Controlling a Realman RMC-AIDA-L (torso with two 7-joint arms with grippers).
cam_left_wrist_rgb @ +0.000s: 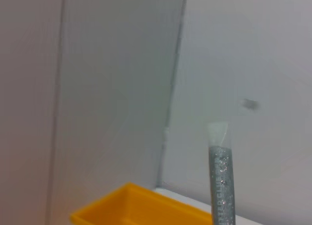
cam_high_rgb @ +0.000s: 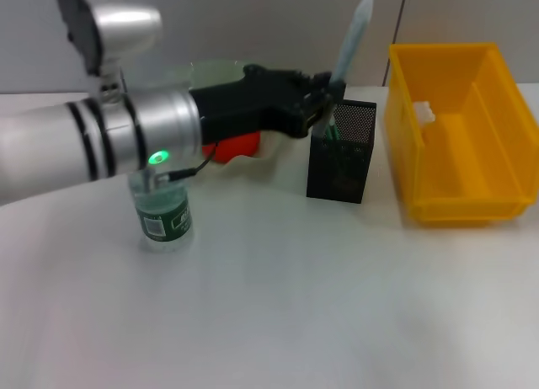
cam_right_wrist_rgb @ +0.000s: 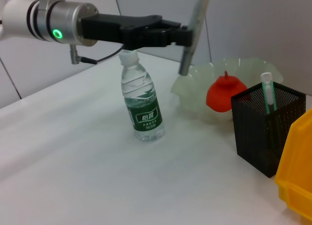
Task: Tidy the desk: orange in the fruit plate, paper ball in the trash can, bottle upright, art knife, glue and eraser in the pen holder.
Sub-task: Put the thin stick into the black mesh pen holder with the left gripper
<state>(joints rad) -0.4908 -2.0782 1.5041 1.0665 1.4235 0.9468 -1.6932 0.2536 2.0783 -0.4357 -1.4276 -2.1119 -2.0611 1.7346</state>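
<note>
**Colleague:** What do you count on the surface (cam_high_rgb: 295, 322)?

**Me:** One of each. One bottle (cam_high_rgb: 164, 216) stands upright at near left, partly hidden in my head view by the left arm. One fruit plate (cam_right_wrist_rgb: 243, 71) sits at the far side with one orange (cam_right_wrist_rgb: 225, 92) in it. One pen holder (cam_high_rgb: 341, 153) stands right of the plate, and one art knife (cam_right_wrist_rgb: 267, 92) stands inside it, white end up. One yellow trash can (cam_high_rgb: 459, 128) sits just right of the holder, with a small white thing in it that I take for the paper ball (cam_high_rgb: 423, 113). I cannot find the eraser.

**Colleague:** And the end effectors?

**Me:** The left end effector (cam_high_rgb: 324, 94) reaches across from the left, above the plate, closed on the one glue (cam_high_rgb: 352, 39) stick. It grips low on the stick, which points up, tilted slightly right, its lower end hanging over the holder's left rim. I don't see the right end effector anywhere.

**Colleague:** Anything in the way?

**Me:** The left arm covers most of the plate and orange from the head camera.
</note>
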